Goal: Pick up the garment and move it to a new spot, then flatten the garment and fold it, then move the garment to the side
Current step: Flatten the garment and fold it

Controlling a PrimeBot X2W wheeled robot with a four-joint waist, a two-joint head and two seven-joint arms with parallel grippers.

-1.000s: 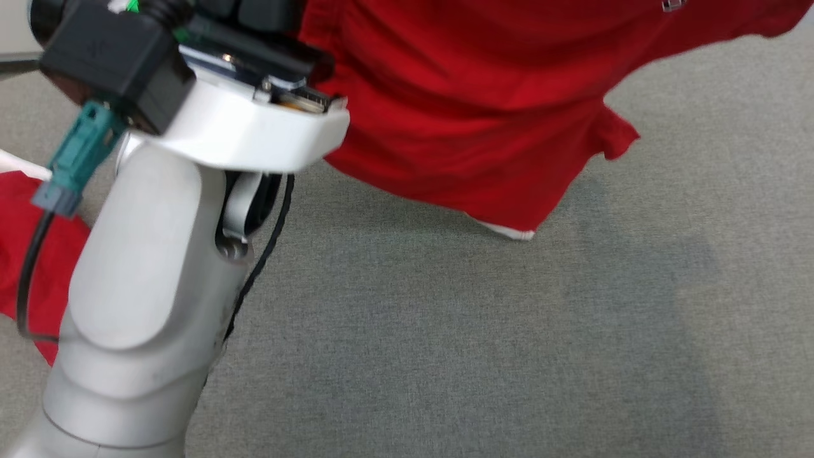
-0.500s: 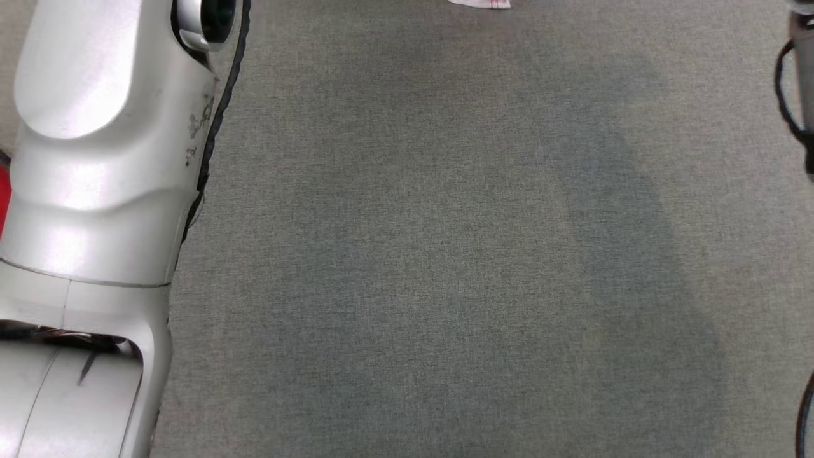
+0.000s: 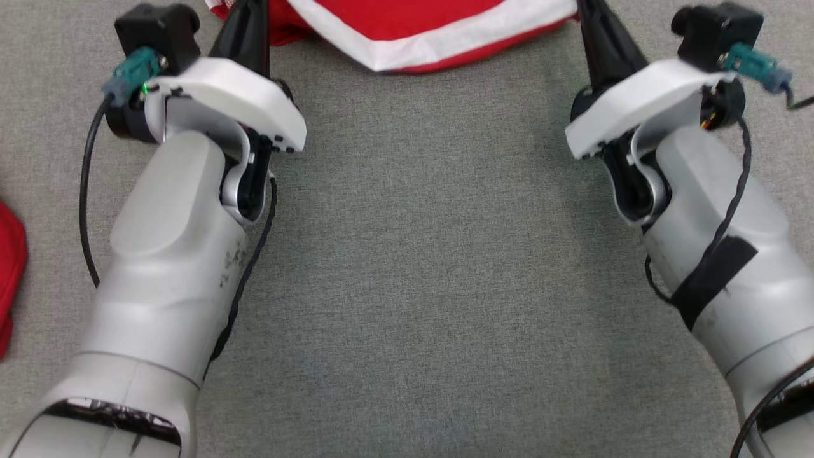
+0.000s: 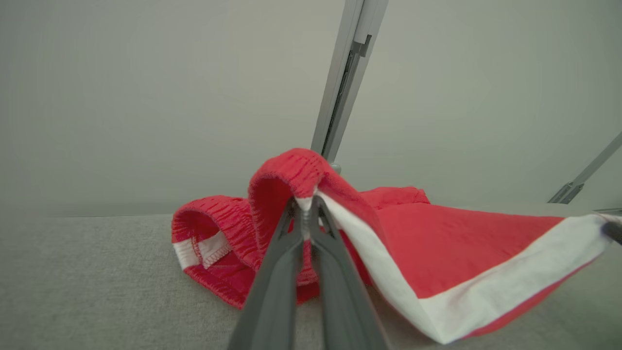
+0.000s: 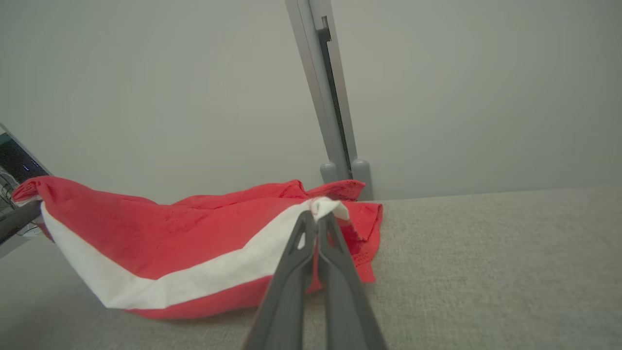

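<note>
The left gripper (image 4: 305, 204) was closed, its two dark fingers pressed together on the edge of the red garment (image 4: 437, 243), at the place where the white band (image 4: 491, 287) met a gathered red hem. The right gripper (image 5: 318, 211) was closed too, and it pinched a small white corner at the other end of the same band.

In the head view the two arms were well apart. The garment was at the top edge of this view, between the two pairs of fingers. The band hung between the grippers in a loose V shape, with its lowest point near the grey fabric surface (image 3: 407, 267). From the head view I could not tell if this point touched the surface; in the right wrist view the red lower edge seemed to lie on it. The rest of the garment was bunched behind the band and rested on the surface, near the foot of a metal post (image 5: 325, 97) that stood upright against a pale wall (image 5: 146, 73).

At the left edge of the head view there was another red cloth (image 3: 9, 254) on the surface, apart from the left arm. A strip of black tape (image 3: 715, 273) was wrapped around the right forearm.
</note>
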